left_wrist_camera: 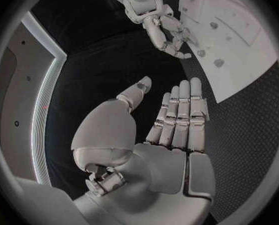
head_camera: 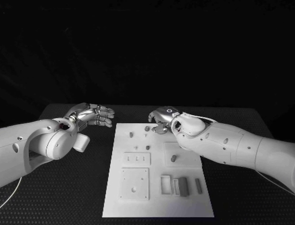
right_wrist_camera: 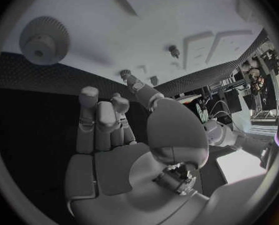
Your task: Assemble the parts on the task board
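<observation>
The white task board (head_camera: pixel 157 197) lies in the middle of the black table. Small grey parts stand at its far end, among them a peg (head_camera: pixel 148 128) and a pin (head_camera: pixel 130 134). A short piece (head_camera: pixel 173 158) sits mid-board, and bars (head_camera: pixel 185 186) lie near the front. My right hand (head_camera: pixel 162 119) hovers over the board's far edge, fingers pointing down and holding nothing. In the right wrist view a grey gear (right_wrist_camera: pixel 44 40) lies on the board (right_wrist_camera: pixel 114 10) beyond my right hand (right_wrist_camera: pixel 121 140). My left hand (head_camera: pixel 93 114) hangs off the board's far left corner, fingers straight and empty (left_wrist_camera: pixel 171 130).
Raised square plates (head_camera: pixel 136 159) and a larger plate with holes (head_camera: pixel 134 183) are fixed on the board. Black matting (head_camera: pixel 79 187) runs along both long sides of it. The left wrist view shows my right hand (left_wrist_camera: pixel 164 30) by the board's edge (left_wrist_camera: pixel 246 60).
</observation>
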### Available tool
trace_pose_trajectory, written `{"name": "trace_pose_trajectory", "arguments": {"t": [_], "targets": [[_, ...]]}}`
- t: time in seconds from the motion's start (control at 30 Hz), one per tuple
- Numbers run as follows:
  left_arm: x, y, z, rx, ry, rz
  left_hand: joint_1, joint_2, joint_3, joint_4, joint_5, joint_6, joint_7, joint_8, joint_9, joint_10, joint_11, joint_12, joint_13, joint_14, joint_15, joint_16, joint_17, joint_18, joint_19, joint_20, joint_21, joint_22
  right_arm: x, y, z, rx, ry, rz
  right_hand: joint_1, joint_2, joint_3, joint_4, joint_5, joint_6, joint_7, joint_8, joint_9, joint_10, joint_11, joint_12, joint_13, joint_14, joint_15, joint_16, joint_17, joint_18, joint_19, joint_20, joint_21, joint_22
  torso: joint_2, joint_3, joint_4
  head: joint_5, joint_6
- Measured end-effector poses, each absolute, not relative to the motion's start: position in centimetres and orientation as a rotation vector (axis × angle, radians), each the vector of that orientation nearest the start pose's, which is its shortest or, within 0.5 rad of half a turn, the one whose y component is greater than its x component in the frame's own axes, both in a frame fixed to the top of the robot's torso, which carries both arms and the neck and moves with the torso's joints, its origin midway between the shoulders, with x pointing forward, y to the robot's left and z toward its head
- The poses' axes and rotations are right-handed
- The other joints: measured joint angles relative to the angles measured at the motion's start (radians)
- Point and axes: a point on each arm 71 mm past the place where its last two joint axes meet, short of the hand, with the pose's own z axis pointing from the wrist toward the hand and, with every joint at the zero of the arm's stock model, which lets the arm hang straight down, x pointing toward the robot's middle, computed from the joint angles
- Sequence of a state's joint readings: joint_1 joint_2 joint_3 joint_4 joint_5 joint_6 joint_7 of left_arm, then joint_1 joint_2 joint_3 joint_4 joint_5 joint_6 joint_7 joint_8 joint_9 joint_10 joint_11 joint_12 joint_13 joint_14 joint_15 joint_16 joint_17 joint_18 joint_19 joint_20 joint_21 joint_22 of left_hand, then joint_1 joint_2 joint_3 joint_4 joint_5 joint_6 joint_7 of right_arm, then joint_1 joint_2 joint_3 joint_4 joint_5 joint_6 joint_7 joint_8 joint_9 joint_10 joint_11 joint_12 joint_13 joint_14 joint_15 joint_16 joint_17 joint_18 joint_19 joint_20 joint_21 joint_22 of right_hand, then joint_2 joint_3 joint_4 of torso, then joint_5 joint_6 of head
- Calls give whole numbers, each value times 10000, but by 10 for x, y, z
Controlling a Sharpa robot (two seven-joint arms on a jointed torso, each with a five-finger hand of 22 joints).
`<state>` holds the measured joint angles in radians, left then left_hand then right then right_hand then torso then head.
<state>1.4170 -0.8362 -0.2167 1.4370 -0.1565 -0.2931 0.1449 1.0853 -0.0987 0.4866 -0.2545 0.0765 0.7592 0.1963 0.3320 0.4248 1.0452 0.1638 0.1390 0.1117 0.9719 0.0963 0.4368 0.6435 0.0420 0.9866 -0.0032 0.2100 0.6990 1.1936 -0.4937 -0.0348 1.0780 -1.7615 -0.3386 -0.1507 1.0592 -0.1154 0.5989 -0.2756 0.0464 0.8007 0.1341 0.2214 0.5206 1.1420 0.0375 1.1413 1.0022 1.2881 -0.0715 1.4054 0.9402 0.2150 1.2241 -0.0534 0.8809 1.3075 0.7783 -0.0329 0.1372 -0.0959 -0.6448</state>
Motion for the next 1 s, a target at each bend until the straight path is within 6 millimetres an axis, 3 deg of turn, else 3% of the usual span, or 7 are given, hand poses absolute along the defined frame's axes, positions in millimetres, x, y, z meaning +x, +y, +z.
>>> {"name": "trace_pose_trajectory", "arguments": {"t": [0.2, 0.37, 0.43, 0.7, 1.0], "targets": [[520, 241, -152, -9550, 16429, -12263, 0, 0, 0, 0, 0, 0, 0, 0, 0, 0, 0, 0, 0, 0, 0, 0, 9, -37, 0, 0, 0, -1, 551, -178, -190, -3103, 15325, 3615, -144, -143, 2, 181, 0, 24, 43, 0, 12, 0, 0, 0, 13, 0, 0, 0, 1, -3, 19, -14, 0, 0, 16, 17, -66, -31, 126], [520, 241, -152, -9537, 16431, -12273, 0, 0, 0, 0, 0, 0, 0, 0, 1, 0, 0, 1, 0, 0, 0, 0, 17, -41, 0, 0, 0, -1, 547, -210, -188, -2793, 15548, 3172, -279, -595, 46, 440, 0, 23, 45, 0, 12, 0, -1, 0, 13, 0, 0, 0, -24, -6, 20, -14, 0, 0, 37, 50, -117, -11, 174], [521, 241, -152, -9540, 16423, -12261, 0, 0, 0, 0, 0, 0, 0, 0, 1, 0, 0, 1, 0, 0, 0, 0, 17, -42, 0, 0, 0, -2, 546, -215, -189, -2752, 15669, 3120, -307, -763, 120, 574, 0, 23, 46, 0, 12, 0, -1, 0, 13, 0, 0, 0, -25, -6, 21, -13, 0, 0, 44, 57, -129, 4, 177], [522, 242, -153, -9557, 16395, -12215, 0, 0, 0, 0, 0, 0, 0, 0, -8, 0, 0, 1, 0, 35, -35, -1, 26, -49, 0, 0, 1, 10, 547, -230, -193, -2512, 16136, 2846, -305, -1052, 212, 859, 0, 21, 48, 0, 11, 1, -1, 0, 18, 0, 0, 35, -36, -9, 56, -19, -38, 0, 53, 72, -145, 20, 153], [522, 241, -153, -9541, 16408, -12231, 0, 1, 0, 0, 0, 0, 0, 0, -7, 0, 0, 1, 0, 35, -35, -39, 37, -63, 0, 0, 0, 8, 558, -239, -200, -2128, 16485, 2539, -344, -1223, 290, 1241, 0, -194, 70, -88, -10, -93, 90, 0, 23, 36, 36, 35, -46, -12, 60, -17, -38, 0, 58, 44, -140, -78, 142]]}}
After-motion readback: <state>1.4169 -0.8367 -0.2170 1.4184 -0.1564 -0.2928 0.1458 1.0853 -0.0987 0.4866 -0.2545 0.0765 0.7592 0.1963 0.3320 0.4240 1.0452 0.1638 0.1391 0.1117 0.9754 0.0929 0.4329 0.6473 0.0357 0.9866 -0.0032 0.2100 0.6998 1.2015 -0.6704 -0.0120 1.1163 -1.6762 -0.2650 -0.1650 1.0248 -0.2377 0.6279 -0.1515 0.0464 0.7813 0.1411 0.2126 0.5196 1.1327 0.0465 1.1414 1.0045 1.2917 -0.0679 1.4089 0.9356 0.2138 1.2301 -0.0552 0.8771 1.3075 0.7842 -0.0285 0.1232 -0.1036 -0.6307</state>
